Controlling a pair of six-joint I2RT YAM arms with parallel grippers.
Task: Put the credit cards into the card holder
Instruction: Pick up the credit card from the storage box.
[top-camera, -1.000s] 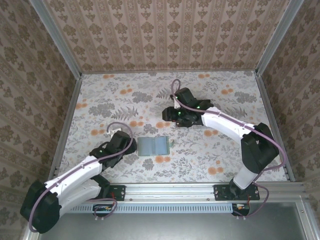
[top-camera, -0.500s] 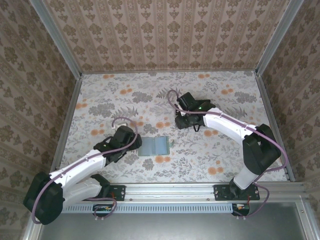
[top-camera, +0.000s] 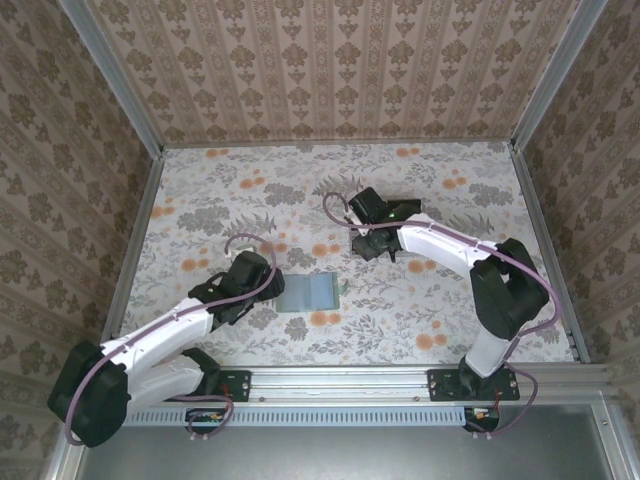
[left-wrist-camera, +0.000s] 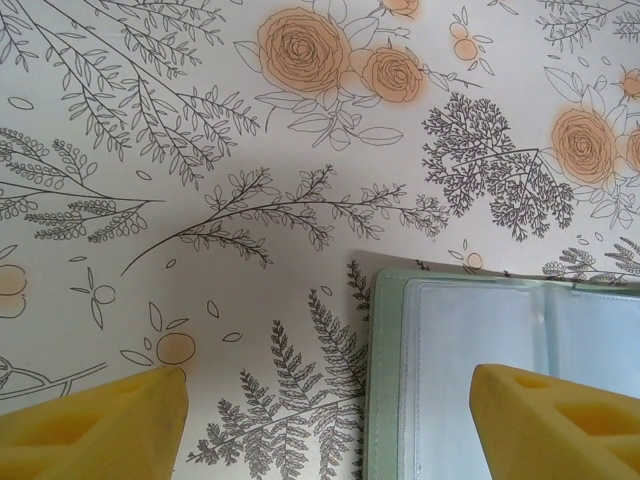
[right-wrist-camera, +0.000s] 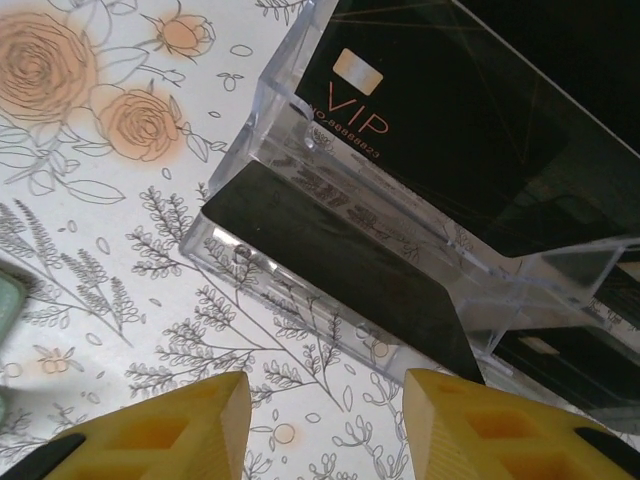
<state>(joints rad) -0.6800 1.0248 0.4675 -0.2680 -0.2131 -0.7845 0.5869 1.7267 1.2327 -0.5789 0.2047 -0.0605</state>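
The credit cards (right-wrist-camera: 450, 110) look glossy, the tray (right-wrist-camera: 257, 122) clear plastic, the card holder (left-wrist-camera: 470, 340) matt.

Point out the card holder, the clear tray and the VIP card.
card holder (left-wrist-camera: 480, 325), left wrist view, clear inner pocket.
clear tray (right-wrist-camera: 330, 185), right wrist view, front wall.
VIP card (right-wrist-camera: 440, 120), right wrist view, black face.

I logged the left arm (top-camera: 160, 335) and right arm (top-camera: 445, 243) as alike: white link shells, black joints and bases, a mauve cable (top-camera: 243, 240) looped at each wrist. Left gripper (left-wrist-camera: 328, 380) and right gripper (right-wrist-camera: 325, 380) carried yellow, hollow-moulded fingers (right-wrist-camera: 190, 425).
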